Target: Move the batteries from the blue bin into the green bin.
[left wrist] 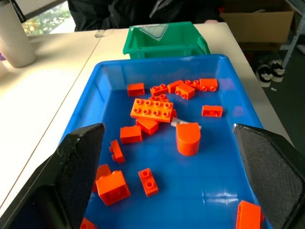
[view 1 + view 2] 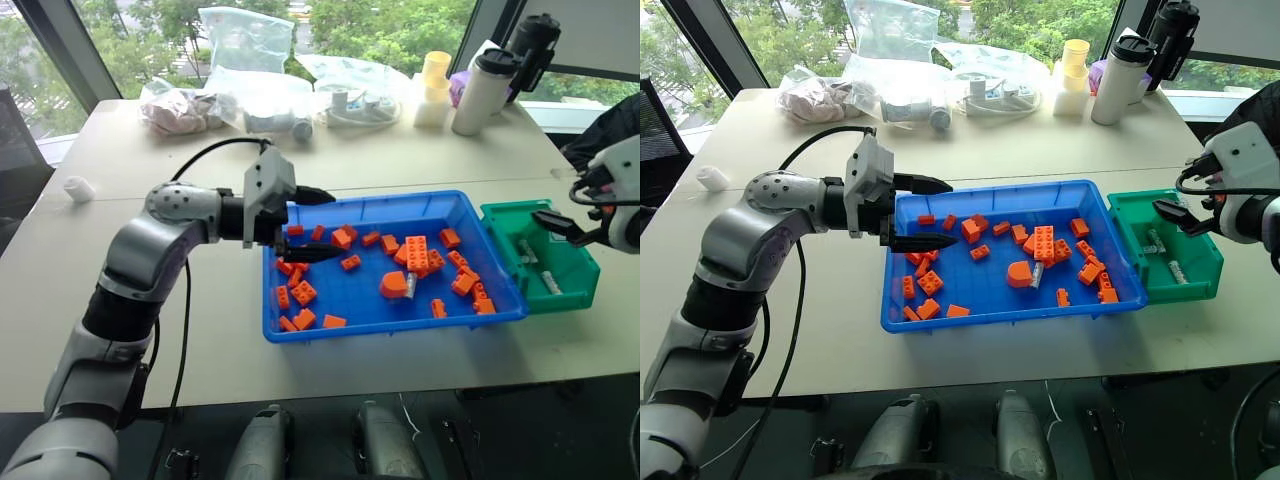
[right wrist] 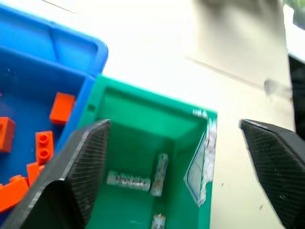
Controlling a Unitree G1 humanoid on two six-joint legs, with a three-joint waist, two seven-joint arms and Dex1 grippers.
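While the robot faces the white table (image 2: 420, 170), the large shallow bright blue plastic bin (image 2: 330, 328) lies near its front edge, with the smaller, deeper green plastic bin (image 2: 585, 280) touching the blue bin's right end; probably butted so a transfer needs only a short carry.

Left gripper (image 2: 315, 224): 2 black fingers spread wide, nothing between them, hovering over the blue bin's left end and pointing along it toward the green bin. Judged: waiting, not lined up for a pick.

Scattered orange plastic building bricks (image 2: 418, 250) cover the blue floor. 1 silver-grey cylindrical battery (image 1: 185, 125) lies mid-bin, tucked against a rounded orange block (image 2: 394, 285), long axis roughly across the tray's width; the block may hinder a clean pinch.

Right gripper (image 2: 568, 229): fingers spread, empty, above the green bin.

3 batteries (image 3: 159, 174) lie flat on the green bin's floor. At least 2 sit about at right angles to each other, so they likely fell loose.
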